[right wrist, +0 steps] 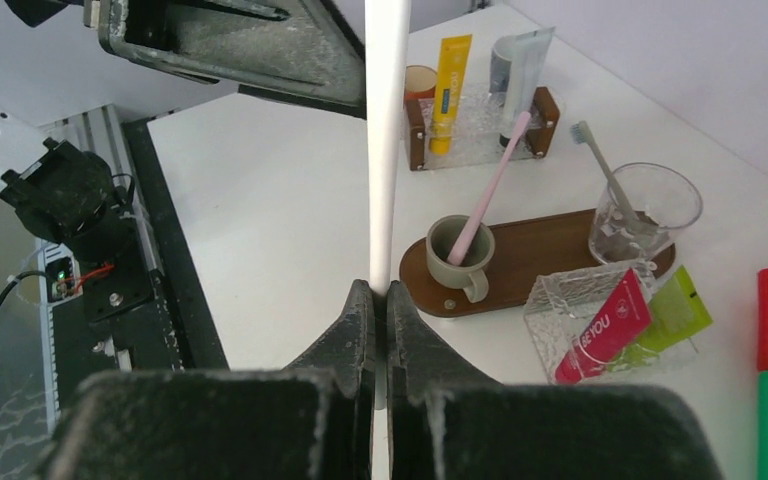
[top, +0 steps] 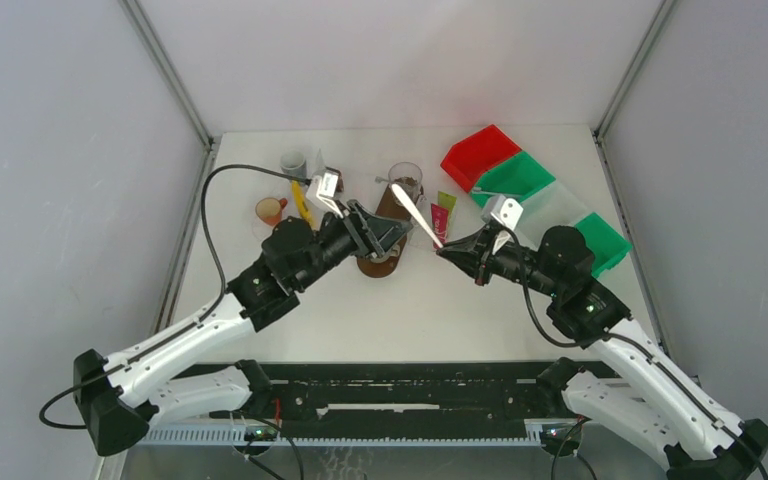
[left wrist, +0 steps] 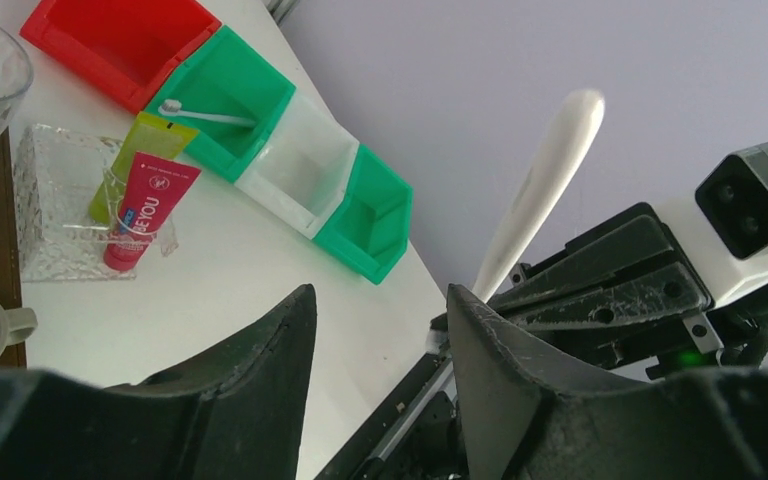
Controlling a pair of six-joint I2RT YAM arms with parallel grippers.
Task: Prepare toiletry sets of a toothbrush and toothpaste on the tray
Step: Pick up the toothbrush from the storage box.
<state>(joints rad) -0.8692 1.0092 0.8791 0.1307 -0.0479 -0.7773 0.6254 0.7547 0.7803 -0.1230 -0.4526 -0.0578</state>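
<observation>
Right gripper (right wrist: 381,292) is clamped on the neck of the white toothbrush (right wrist: 385,150), held clear of the table. Left gripper (left wrist: 380,295) stands open alongside. The handle appears light, rigid and smooth, so take it mid-shaft. Beyond, the pink-red toothpaste (right wrist: 605,325) and lime-green toothpaste (right wrist: 678,312) lie in a glass dish (right wrist: 545,310) beside the wooden tray (right wrist: 550,250).

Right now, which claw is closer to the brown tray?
Left. The left gripper is open high above the brown tray; the right gripper is off to its right, clamped on a white toothbrush.
</observation>
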